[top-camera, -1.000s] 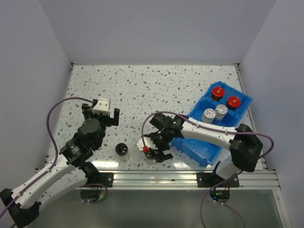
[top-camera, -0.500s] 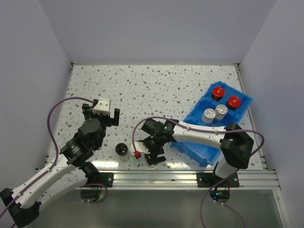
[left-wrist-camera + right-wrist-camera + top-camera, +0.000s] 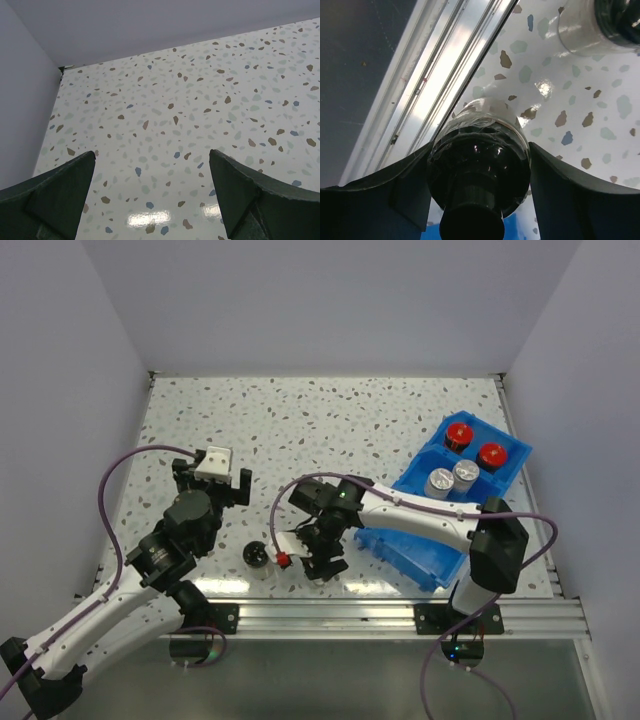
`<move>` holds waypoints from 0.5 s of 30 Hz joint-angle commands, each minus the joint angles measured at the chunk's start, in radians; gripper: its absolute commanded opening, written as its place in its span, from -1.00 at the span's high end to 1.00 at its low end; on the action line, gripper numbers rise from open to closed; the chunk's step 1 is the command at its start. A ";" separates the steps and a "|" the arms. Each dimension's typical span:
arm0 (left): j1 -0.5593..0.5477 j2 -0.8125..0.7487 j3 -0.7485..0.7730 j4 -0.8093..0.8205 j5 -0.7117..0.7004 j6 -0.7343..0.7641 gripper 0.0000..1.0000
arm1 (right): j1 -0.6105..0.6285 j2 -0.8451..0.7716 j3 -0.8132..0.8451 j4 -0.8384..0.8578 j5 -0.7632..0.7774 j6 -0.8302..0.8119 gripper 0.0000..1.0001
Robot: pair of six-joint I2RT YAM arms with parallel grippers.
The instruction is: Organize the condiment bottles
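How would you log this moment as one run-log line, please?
right claw: shut on black-lid jar | left claw: open | second black-lid jar: on table | blue bin: two red-cap jars, two silver-cap jars

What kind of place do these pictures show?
Probably a robot test booth: plain walls enclose a speckled table, and the left arm and right arm are bolted to an aluminium rail.

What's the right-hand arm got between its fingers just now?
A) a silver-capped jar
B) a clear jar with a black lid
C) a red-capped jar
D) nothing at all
B: the right wrist view shows the clear jar with a black lid gripped between the two fingers of the right end effector.
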 commanded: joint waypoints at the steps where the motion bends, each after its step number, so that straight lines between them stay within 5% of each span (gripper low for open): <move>1: 0.005 0.001 -0.003 0.055 -0.012 0.004 -1.00 | -0.021 -0.055 0.100 -0.180 -0.018 -0.098 1.00; 9: 0.005 0.009 -0.002 0.054 -0.009 0.002 -1.00 | -0.295 -0.255 0.148 -0.261 -0.126 -0.109 1.00; 15: 0.005 0.016 -0.003 0.054 0.002 0.001 -1.00 | -0.516 -0.467 0.007 -0.177 -0.041 -0.029 1.00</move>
